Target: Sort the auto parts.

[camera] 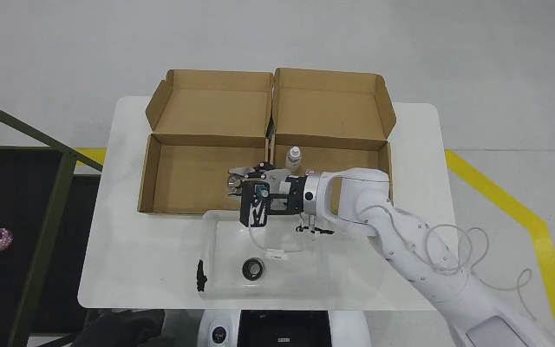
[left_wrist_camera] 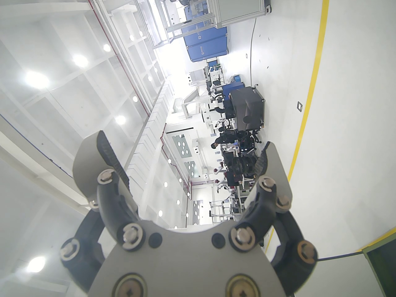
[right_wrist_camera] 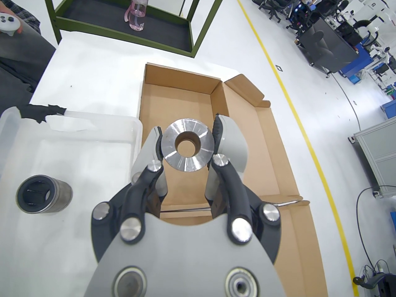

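Right tool (right_wrist_camera: 188,133) clamps 1 metal ring (right_wrist_camera: 188,149) above the left cardboard box (right_wrist_camera: 173,100), beside the clear tub (right_wrist_camera: 102,118) on the bench (right_wrist_camera: 92,75). 1 sleeve (right_wrist_camera: 43,193) lies in the tub. Left tool (left_wrist_camera: 185,145) gapes, empty.

Ring (right_wrist_camera: 172,156) is showing bright silver with paler radial streaks. Sleeve (right_wrist_camera: 46,194) is reading dull grey outside, black inside. Right gripper (right_wrist_camera: 187,137) and left gripper (left_wrist_camera: 184,146) are both showing silver-grey plates with black links and black pads. Cardboard box (right_wrist_camera: 176,97) is showing plain brown, unpatterned. Tub (right_wrist_camera: 92,118) is appearing clear, carrying a black tape (right_wrist_camera: 40,111) patch. Table (camera: 130,252) is showing white; floor line (right_wrist_camera: 297,109) yellow; rack (right_wrist_camera: 198,32) olive green; bottle (right_wrist_camera: 137,7) translucent pink, purple cap.
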